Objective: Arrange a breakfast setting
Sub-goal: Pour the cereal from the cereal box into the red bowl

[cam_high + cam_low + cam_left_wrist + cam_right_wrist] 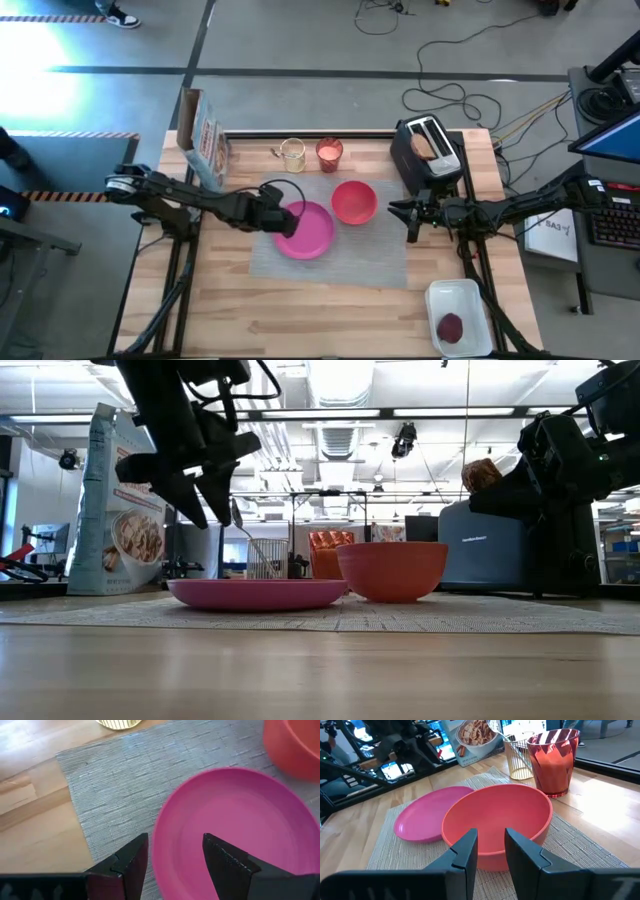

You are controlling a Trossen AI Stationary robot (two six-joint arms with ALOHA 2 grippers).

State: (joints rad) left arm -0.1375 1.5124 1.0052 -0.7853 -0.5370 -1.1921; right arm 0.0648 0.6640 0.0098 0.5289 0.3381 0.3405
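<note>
Meanwhile both claws [287, 221] [412, 219] hang open, gripping nothing; toaster [428, 157] holds toast [424, 146], tray [461, 318] a patty [451, 327]

The wooden worktop [300, 320] carried a grey placemat [380, 262], toaster [428, 150], cereal box [203, 140], two glasses and a white tray [458, 300].

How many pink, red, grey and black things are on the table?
Pink: 1, the plate
Red: 3, the bowl, the glass of orange-red drink, the patty
Grey: 1, the placemat
Black: 1, the toaster
Total: 6
</note>
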